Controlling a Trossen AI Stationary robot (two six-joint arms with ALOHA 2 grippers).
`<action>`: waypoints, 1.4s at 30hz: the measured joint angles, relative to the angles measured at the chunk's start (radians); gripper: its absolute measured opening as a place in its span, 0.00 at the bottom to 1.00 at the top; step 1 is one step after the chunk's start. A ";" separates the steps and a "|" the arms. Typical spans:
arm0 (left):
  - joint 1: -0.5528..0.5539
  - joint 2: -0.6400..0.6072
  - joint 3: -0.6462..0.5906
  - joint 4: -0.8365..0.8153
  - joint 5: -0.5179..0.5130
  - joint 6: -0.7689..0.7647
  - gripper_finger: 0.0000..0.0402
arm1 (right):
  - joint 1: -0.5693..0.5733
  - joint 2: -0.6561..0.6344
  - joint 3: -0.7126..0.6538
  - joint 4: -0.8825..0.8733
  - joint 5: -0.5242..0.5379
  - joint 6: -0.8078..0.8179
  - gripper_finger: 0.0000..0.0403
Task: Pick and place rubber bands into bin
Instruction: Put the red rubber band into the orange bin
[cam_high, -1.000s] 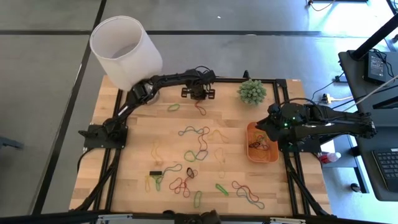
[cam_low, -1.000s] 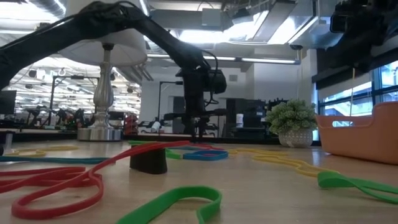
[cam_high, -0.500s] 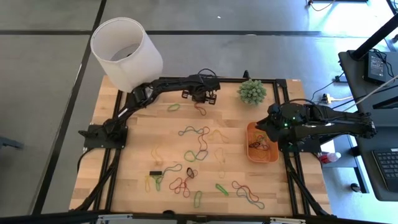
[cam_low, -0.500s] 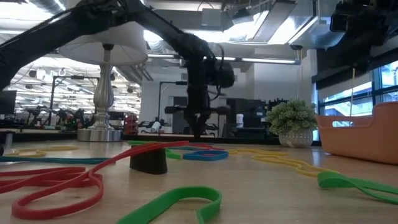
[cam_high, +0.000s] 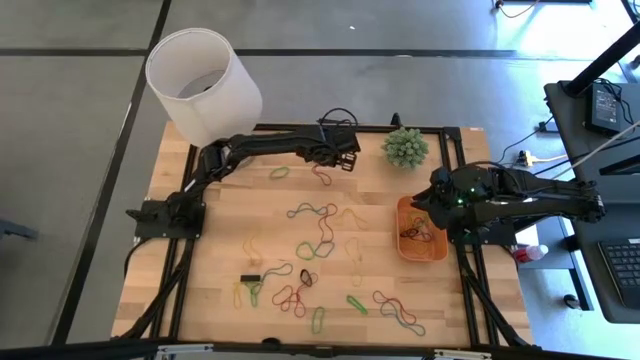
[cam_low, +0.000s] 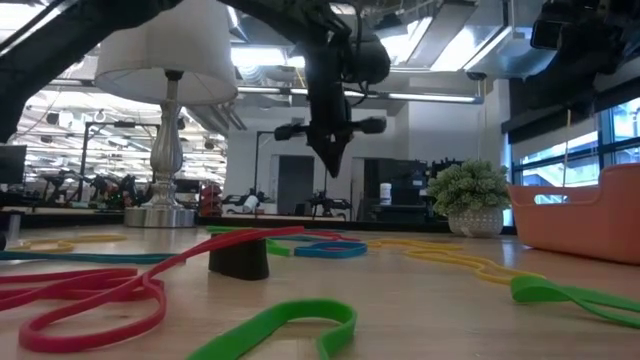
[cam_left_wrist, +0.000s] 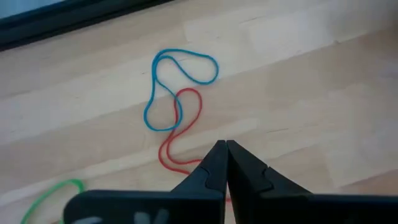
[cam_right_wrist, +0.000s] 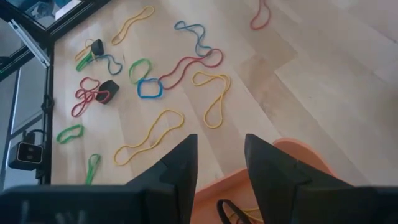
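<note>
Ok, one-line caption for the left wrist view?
Left gripper shut with nothing visible between its fingertips, above the tabletop over a linked blue rubber band and red rubber band.

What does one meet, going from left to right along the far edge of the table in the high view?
White cylindrical lampshade → left pincer, shut → small green potted plant.
</note>
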 joint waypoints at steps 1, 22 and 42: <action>0.002 0.000 0.000 0.000 0.001 0.000 0.01 | 0.000 0.000 0.000 0.000 0.000 -0.001 0.34; 0.109 0.100 -0.005 -0.073 0.105 0.001 0.32 | 0.001 0.001 0.000 0.002 -0.024 0.011 0.34; 0.137 0.205 0.000 -0.084 0.217 0.007 0.05 | 0.001 0.001 0.000 0.006 -0.024 0.007 0.34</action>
